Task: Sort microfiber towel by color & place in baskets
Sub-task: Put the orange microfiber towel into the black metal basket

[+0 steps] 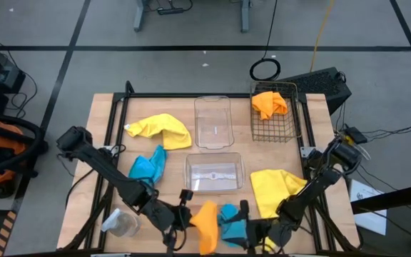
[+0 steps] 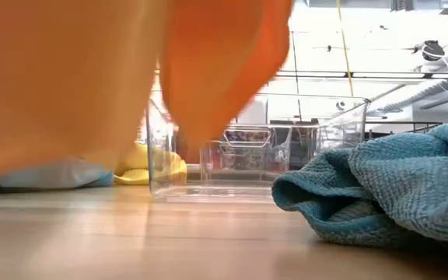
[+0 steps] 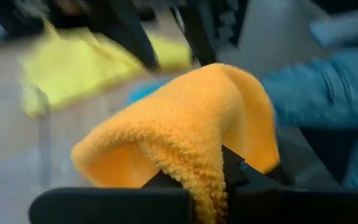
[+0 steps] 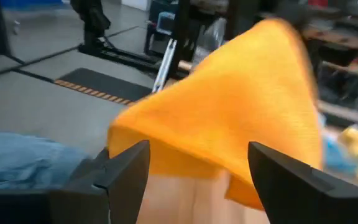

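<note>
My left gripper [image 1: 189, 217] is near the table's front edge, shut on an orange towel [image 1: 207, 225] that fills much of the low view [image 2: 92, 78]. Just right of it a turquoise towel [image 1: 232, 223] lies bunched on the table. My right gripper [image 1: 252, 230] stands open beside that towel, facing the orange one [image 4: 229, 118]. A second orange towel [image 1: 270, 103] lies in the wire basket [image 1: 291, 128]. Two yellow towels [image 1: 161, 130] [image 1: 273, 189] and another turquoise towel [image 1: 148, 165] lie on the table. Two clear bins [image 1: 212, 121] [image 1: 214, 173] stand mid-table. My left gripper pinches a bunched fold of the orange towel [image 3: 205, 177] between its two fingers [image 3: 244, 177]. Several layers are gathered there. The cloth bulges up past the fingers and hangs slack below them. In the low view its lower tip [image 2: 201, 136] is off the table.
A small clear jar [image 1: 122, 223] stands at the front left beside my left arm. The wire basket sits at the back right, and the bins stand between the two arms. Cables and a dark ring lie on the floor beyond the table's far edge.
</note>
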`<action>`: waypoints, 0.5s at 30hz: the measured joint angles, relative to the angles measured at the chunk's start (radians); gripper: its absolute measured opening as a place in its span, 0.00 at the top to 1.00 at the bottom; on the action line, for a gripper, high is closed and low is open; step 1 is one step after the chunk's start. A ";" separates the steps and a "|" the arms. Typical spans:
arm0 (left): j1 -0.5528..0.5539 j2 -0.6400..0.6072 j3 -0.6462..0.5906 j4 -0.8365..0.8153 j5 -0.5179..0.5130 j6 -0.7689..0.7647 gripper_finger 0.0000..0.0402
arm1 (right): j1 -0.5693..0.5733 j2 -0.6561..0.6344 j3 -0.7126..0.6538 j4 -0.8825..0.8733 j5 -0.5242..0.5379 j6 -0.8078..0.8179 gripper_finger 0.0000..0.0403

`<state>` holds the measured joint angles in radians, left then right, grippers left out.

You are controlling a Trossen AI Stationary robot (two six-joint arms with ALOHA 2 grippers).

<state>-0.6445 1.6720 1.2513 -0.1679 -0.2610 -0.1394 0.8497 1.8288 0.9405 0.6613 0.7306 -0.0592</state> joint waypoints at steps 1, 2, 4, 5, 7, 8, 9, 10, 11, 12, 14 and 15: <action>0.000 -0.010 0.009 0.006 -0.025 0.016 0.96 | 0.000 0.011 0.025 -0.004 0.011 -0.047 0.35; 0.000 -0.021 0.013 0.003 -0.051 0.026 0.95 | 0.000 0.024 0.054 -0.007 0.011 -0.090 0.35; 0.005 -0.032 0.025 0.002 -0.101 0.048 0.95 | 0.001 0.048 0.113 -0.006 0.034 -0.163 0.35; 0.005 -0.038 0.027 0.004 -0.128 0.058 0.95 | 0.002 0.059 0.143 -0.011 0.069 -0.206 0.35; 0.006 -0.056 0.027 0.002 -0.179 0.072 0.95 | 0.002 0.081 0.207 -0.014 0.138 -0.275 0.35; 0.010 -0.062 0.028 0.011 -0.199 0.074 0.95 | 0.005 0.086 0.229 -0.020 0.189 -0.307 0.35; 0.013 -0.067 0.029 0.014 -0.220 0.073 0.95 | 0.008 0.092 0.252 -0.025 0.246 -0.334 0.35; 0.014 -0.071 0.028 0.011 -0.239 0.070 0.95 | 0.008 0.100 0.273 -0.023 0.293 -0.352 0.35; 0.015 -0.074 0.028 0.009 -0.254 0.069 0.95 | 0.009 0.102 0.288 -0.024 0.341 -0.374 0.35; 0.018 -0.075 0.028 0.013 -0.269 0.068 0.95 | 0.011 0.102 0.299 -0.028 0.387 -0.407 0.35; 0.022 -0.078 0.028 0.025 -0.302 0.070 0.95 | 0.014 0.102 0.316 -0.035 0.437 -0.447 0.35; 0.023 -0.083 0.028 0.025 -0.317 0.069 0.95 | 0.016 0.102 0.318 -0.038 0.463 -0.461 0.35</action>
<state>-0.6212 1.5893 1.2789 -0.1427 -0.5783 -0.0701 0.8656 1.9305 1.2585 0.6234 1.1932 -0.5204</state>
